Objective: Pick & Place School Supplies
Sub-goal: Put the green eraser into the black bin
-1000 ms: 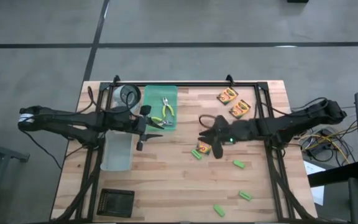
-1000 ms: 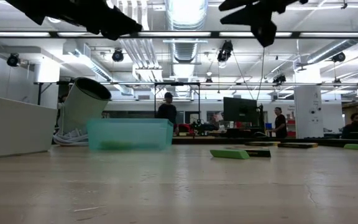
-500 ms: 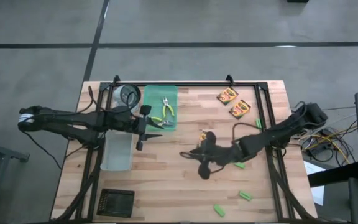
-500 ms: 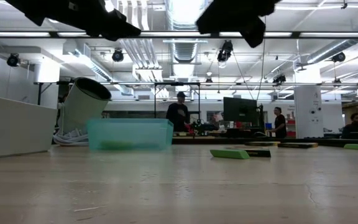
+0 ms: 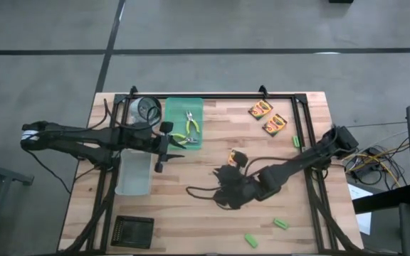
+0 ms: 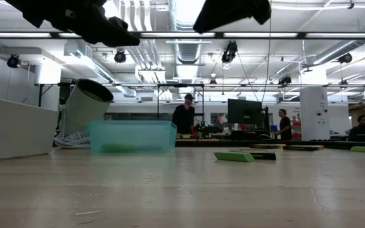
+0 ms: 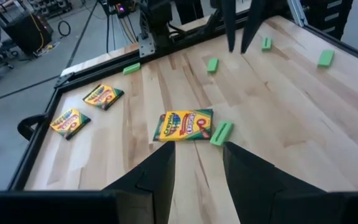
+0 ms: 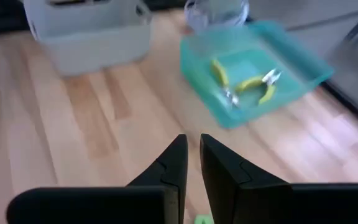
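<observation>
High view: right tool (image 5: 228, 193), fingers nearly together and holding nothing, hangs mid-table just past a crayon box (image 5: 235, 158). Left tool (image 5: 164, 146), fingers apart and empty, waits by the tray (image 5: 184, 105) holding the pliers (image 5: 189, 126). Reopen, centre over one supply, then descend squarely.
</observation>
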You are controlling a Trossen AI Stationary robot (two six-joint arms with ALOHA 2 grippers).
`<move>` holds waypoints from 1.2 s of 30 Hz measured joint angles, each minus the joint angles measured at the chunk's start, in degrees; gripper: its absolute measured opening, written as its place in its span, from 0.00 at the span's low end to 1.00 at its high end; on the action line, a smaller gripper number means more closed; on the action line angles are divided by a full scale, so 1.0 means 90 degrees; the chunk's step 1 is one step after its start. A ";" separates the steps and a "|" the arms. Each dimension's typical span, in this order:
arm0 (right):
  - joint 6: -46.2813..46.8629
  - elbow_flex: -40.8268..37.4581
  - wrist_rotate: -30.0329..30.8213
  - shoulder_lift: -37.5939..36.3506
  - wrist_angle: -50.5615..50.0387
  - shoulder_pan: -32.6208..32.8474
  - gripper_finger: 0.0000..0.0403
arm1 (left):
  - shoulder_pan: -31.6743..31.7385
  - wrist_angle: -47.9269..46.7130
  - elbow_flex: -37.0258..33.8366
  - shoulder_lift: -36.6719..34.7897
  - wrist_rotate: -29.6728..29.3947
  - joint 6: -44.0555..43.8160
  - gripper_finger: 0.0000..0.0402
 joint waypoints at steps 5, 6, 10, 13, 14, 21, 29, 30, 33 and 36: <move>0.0349 0.0103 0.0044 -0.0050 -0.0005 0.0009 0.09 | 0.0000 0.0005 0.0000 0.0000 0.0000 -0.0029 0.35; 0.0378 0.0123 0.0046 -0.0055 -0.0005 0.0008 0.09 | 0.0000 0.0007 0.0000 0.0000 0.0001 -0.0029 0.35; 0.0392 0.0164 -0.0055 -0.0068 0.0002 0.0006 0.09 | 0.0000 0.0007 0.0000 -0.0002 0.0002 -0.0031 0.35; 0.0451 0.0134 -0.0438 -0.0068 -0.0007 0.0006 0.09 | -0.0002 0.0007 0.0000 0.0000 0.0002 -0.0031 0.35; 0.0524 0.0129 -0.0569 -0.0068 -0.0005 0.0006 0.09 | -0.0002 0.0007 0.0000 0.0000 0.0001 -0.0034 0.35; 0.1219 0.0026 -0.1139 -0.0068 -0.0463 0.0001 0.09 | -0.0002 0.0007 0.0000 0.0000 0.0002 -0.0036 0.35; 0.2510 0.0014 -0.1650 -0.0068 -0.1742 -0.0146 0.09 | -0.0007 0.0007 0.0000 0.0000 0.0002 -0.0036 0.35; 0.2620 0.0014 -0.1753 -0.0068 -0.1751 -0.0179 0.09 | -0.0007 0.0007 0.0000 0.0000 0.0002 -0.0038 0.35; 0.2784 0.0001 -0.1913 -0.0068 -0.1903 -0.0257 0.09 | -0.0007 0.0007 0.0000 0.0000 0.0002 -0.0038 0.35; 0.2692 -0.0058 -0.1982 -0.0068 -0.1878 -0.0337 0.09 | -0.0007 0.0010 0.0000 0.0000 0.0002 -0.0038 0.35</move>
